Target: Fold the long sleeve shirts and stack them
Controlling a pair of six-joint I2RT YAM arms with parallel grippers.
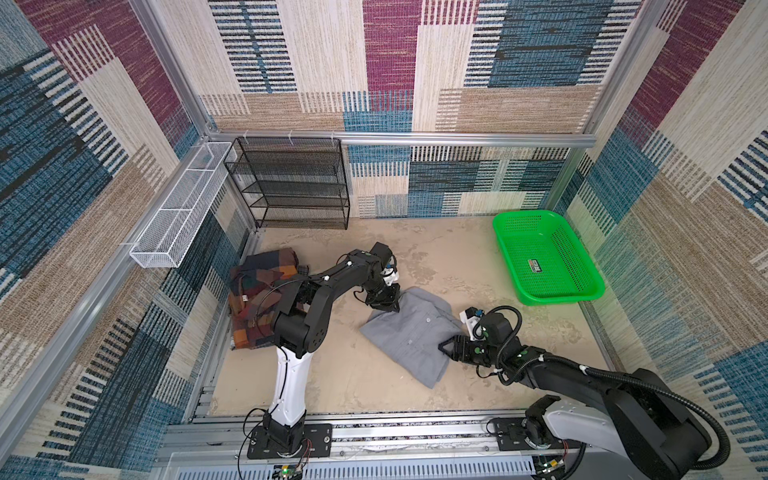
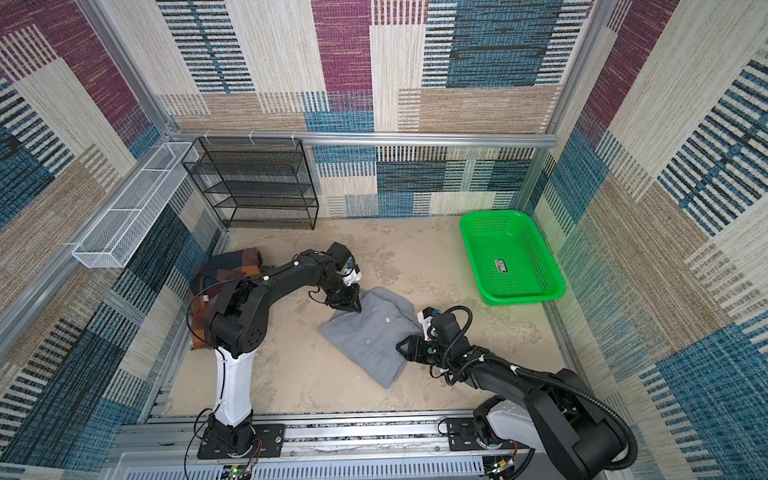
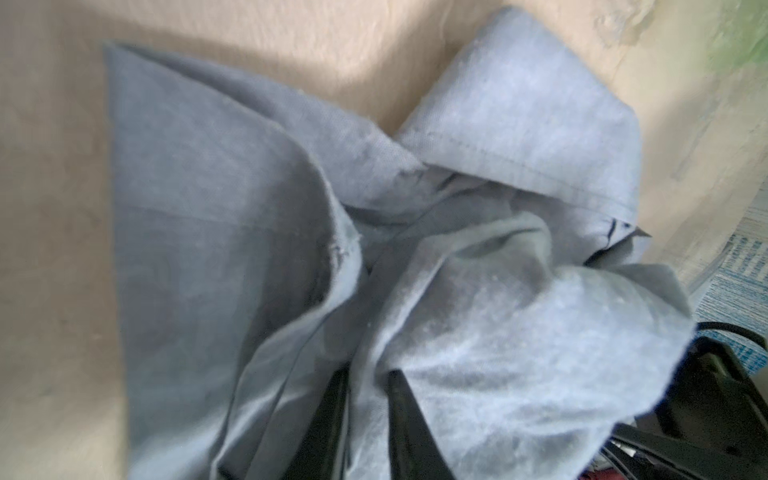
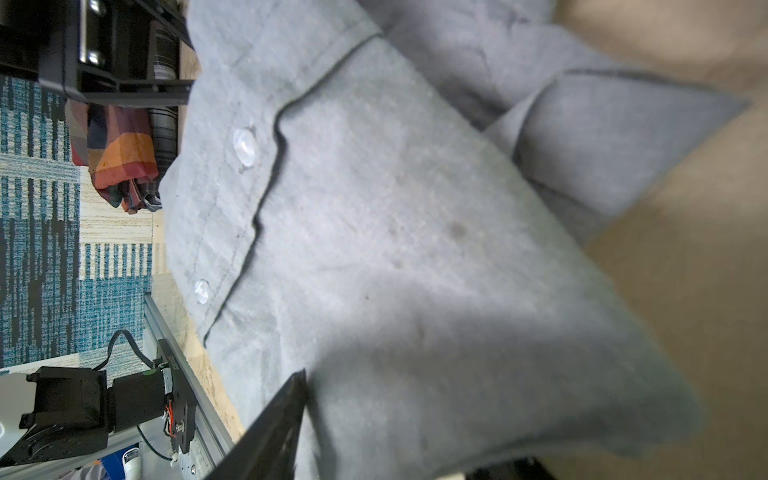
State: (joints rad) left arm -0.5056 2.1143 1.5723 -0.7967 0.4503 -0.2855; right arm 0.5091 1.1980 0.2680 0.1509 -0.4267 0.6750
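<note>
We see the soft, plain button-up gray shirt point(image 1: 409, 332) partly folded on the mottled beige desk point(image 1: 357, 390), roughly centre in both top views.

Left pincer point(image 1: 390, 306) is down on the shirt's far corner. In the left wrist view its black fingers point(image 3: 405, 415) are clenched on a bunched fold of the gray cloth, with fabric pinched between them.

Right pincer point(image 1: 444, 345) is at the shirt's right-hand edge. In the right wrist view one black finger point(image 4: 278, 424) lies on top of the cloth and the other is mostly hidden under the edge. Cloth sits between the jaws, but they are not yet clamped on it. Two clear buttons point(image 4: 245, 145) show along the placket.

The orange, brown and navy block plaid shirt point(image 1: 257, 291) lies folded at the desk's left side, partly behind the left arm and well apart from the gray shirt.

The bright green plastic mesh basket point(image 1: 548, 297) sits at the far right corner. A black wire mesh rack point(image 1: 291, 183) stands against the back wall.
</note>
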